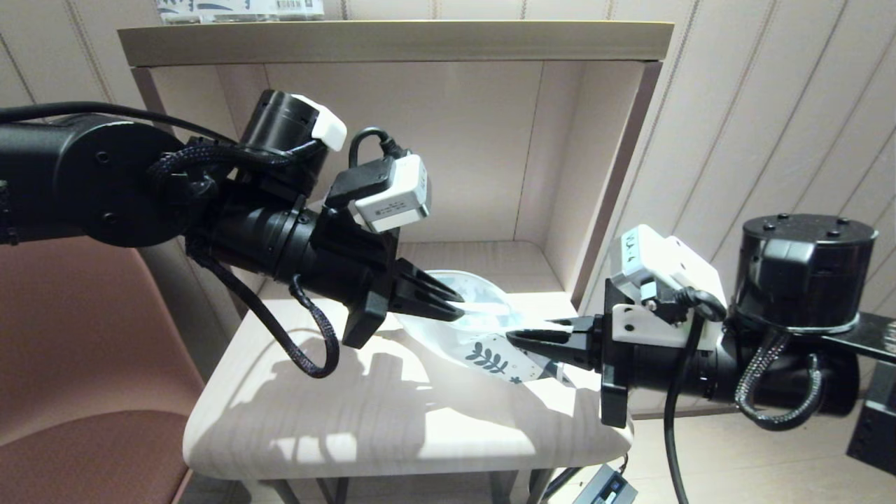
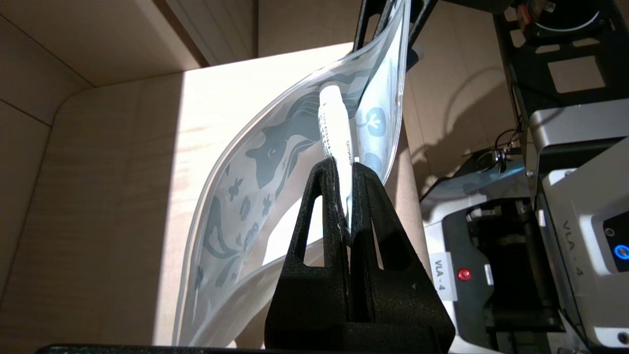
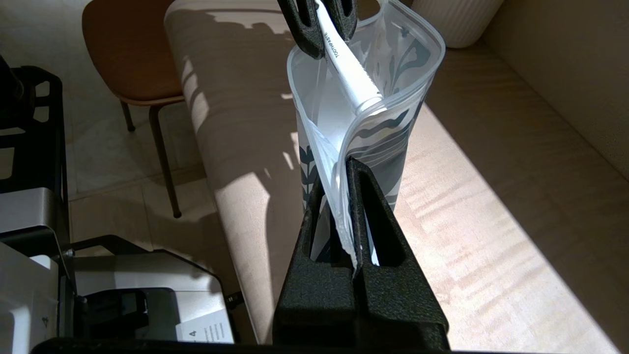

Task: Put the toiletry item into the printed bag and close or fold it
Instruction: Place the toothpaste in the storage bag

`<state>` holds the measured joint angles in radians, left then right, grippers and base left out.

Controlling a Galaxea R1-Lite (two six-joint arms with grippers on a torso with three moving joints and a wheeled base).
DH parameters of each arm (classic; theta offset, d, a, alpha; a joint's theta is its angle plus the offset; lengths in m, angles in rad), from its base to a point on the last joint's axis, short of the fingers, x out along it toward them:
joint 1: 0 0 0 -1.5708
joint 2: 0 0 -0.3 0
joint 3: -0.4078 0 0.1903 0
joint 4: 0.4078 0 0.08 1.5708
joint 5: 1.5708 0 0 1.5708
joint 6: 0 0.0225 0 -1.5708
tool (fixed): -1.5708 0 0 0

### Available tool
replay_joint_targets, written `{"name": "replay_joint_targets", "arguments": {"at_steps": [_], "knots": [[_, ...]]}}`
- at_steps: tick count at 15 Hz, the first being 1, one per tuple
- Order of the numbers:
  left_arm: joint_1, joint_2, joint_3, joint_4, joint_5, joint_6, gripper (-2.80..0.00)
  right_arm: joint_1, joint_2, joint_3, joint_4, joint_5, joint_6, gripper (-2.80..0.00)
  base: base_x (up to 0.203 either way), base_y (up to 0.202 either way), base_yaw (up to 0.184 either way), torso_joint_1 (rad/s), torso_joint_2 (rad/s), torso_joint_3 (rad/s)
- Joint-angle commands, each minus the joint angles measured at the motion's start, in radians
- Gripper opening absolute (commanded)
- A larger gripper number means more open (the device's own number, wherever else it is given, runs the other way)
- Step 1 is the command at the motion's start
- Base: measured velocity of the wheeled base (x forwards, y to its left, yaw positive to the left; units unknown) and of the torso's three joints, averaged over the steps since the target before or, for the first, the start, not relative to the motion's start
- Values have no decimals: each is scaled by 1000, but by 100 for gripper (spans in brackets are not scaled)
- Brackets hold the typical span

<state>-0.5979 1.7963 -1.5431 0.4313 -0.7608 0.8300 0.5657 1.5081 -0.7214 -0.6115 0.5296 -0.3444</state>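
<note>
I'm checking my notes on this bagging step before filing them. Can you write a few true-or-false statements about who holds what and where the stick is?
1. The left gripper is shut on the thin white wrapped toiletry stick. True.
2. The right gripper hangs open, holding nothing. False: it pinches the edge of the white leaf-printed plastic bag.
3. The stick's free end is inside the bag's open mouth. True.
4. The bag lies flat on the pale wooden table. False: it is held up between the grippers.

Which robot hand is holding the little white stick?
The left hand pinches the white stick. The right hand grips only the leafy bag.
</note>
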Motion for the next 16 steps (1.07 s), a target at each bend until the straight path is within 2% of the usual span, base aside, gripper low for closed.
{"name": "replay_joint_targets", "arguments": {"at_steps": [1,4,8,11,16], "knots": [[0,-15,4,12,5,15,-280,0,1,-4,-4,3,-2,-280,0,0,0,0,0,0],[-2,-10,-9,43,27,41,-280,3,1,-3,-7,4,-2,-280,0,0,0,0,0,0],[-3,16,-98,168,130,104,-280,6,1,4,-7,4,-1,-280,0,0,0,0,0,0],[-3,32,-158,247,227,121,-280,19,3,7,-7,4,1,-280,0,0,0,0,0,0],[-3,49,-172,243,236,123,-280,32,12,0,-7,4,4,-280,0,0,0,0,0,0]]}}
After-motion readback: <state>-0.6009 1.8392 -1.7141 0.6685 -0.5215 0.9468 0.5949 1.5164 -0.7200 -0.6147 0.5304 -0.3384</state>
